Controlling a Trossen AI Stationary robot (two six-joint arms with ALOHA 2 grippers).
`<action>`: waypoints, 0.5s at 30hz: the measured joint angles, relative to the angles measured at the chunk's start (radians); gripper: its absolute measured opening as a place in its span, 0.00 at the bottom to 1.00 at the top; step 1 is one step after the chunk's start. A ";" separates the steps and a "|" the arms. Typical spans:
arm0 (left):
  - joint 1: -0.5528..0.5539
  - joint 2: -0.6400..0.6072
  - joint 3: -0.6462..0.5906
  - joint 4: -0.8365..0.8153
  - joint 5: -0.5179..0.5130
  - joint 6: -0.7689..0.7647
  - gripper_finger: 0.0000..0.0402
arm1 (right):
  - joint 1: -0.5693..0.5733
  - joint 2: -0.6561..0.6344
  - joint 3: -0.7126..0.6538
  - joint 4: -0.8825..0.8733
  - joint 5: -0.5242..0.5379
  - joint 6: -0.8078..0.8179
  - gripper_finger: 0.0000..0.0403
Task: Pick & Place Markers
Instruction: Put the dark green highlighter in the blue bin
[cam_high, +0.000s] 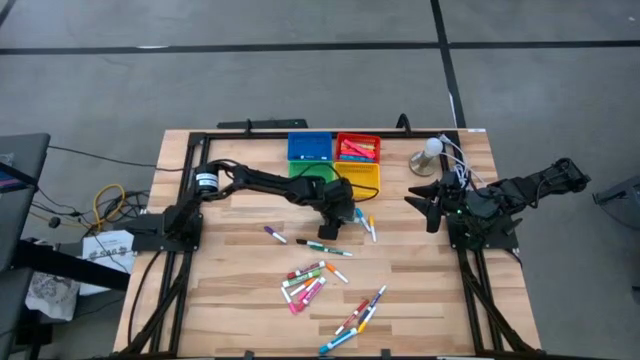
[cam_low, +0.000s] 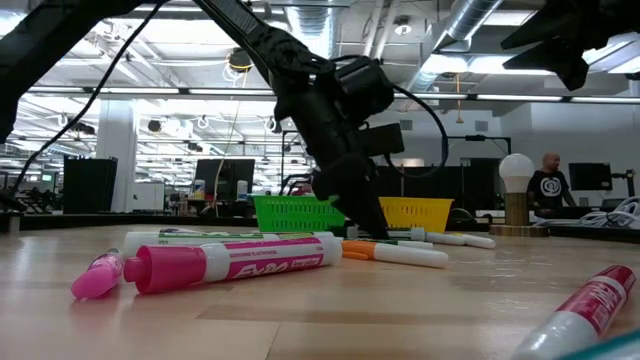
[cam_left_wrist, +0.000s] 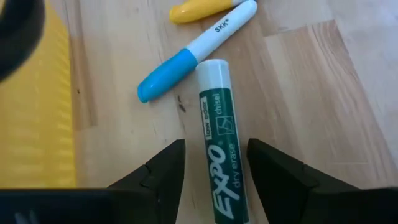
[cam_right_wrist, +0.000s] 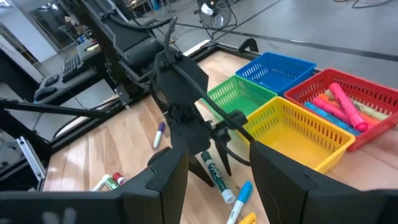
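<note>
**Left gripper straddles a green marker beside the yellow tray**

High view: the left gripper (cam_high: 333, 226) is down at mid-table, just in front of the yellow tray (cam_high: 366, 180). More markers (cam_high: 305, 284) lie scattered nearer the front edge. The right gripper (cam_high: 428, 203) waits off to the side, above the table's right part.

Low view: the left gripper (cam_low: 350, 200) reaches down to the tabletop, with the green tray (cam_low: 295, 213) and the yellow tray (cam_low: 415, 213) behind it. A pink marker (cam_low: 230, 264) lies well in front.

Left wrist view: the fingers (cam_left_wrist: 165, 168) stand part open on either side of a green marker (cam_left_wrist: 219, 149), which lies on the wood between them, not clamped. A blue marker (cam_left_wrist: 186, 59) and a yellow marker (cam_left_wrist: 196, 9) lie just beyond.

Right wrist view: the right gripper's fingers (cam_right_wrist: 165, 177) stand apart, holding nothing. Pink markers (cam_right_wrist: 345, 106) lie in the red tray (cam_right_wrist: 373, 127).
</note>
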 joint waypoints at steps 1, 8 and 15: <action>0.001 0.000 0.000 -0.006 0.011 -0.009 0.44 | 0.000 0.000 0.000 0.000 0.000 0.000 0.40; -0.016 0.001 0.003 -0.083 0.075 -0.101 0.40 | 0.000 0.000 0.000 0.000 0.000 0.000 0.40; -0.062 -0.012 0.003 -0.206 0.077 -0.129 0.18 | 0.000 0.000 0.000 0.000 0.000 0.000 0.40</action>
